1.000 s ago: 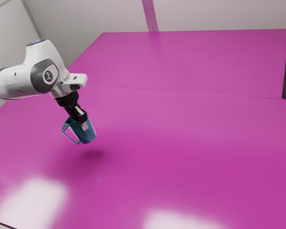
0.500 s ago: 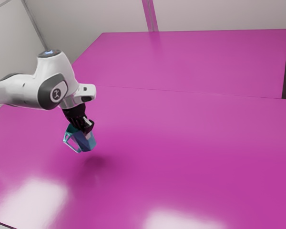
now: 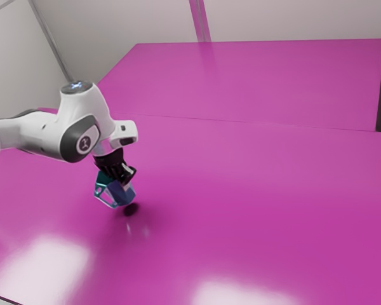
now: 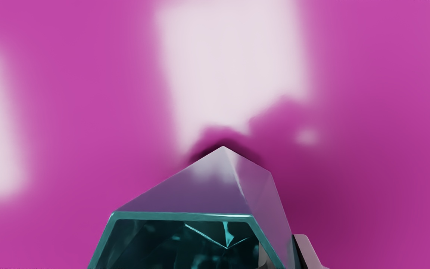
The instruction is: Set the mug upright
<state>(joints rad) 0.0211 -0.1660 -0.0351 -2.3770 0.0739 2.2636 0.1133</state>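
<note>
The black gripper [image 3: 126, 176] points down at a slant in the exterior view, shut on the teal-blue faceted mug [image 3: 120, 193]. The mug hangs tilted, its handle [image 3: 104, 197] toward the exterior view's left and its base low over the magenta table [image 3: 241, 190]; whether it touches cannot be told. In the wrist view the mug [image 4: 200, 194] shows its teal rim and dark inside. The gripper [image 4: 280, 252] pinches its side wall there, one finger outside and the other inside the opening.
A dark shadow [image 3: 131, 209] lies on the table just by the mug's lower end. Behind, another magenta surface [image 3: 260, 79] stretches toward the pale wall [image 3: 292, 19]. Bright reflections lie on the tabletop.
The arm has come down and a little toward the exterior view's right, carrying the mug. Mug and shadow have drawn closer together, and the hand has turned somewhat.
</note>
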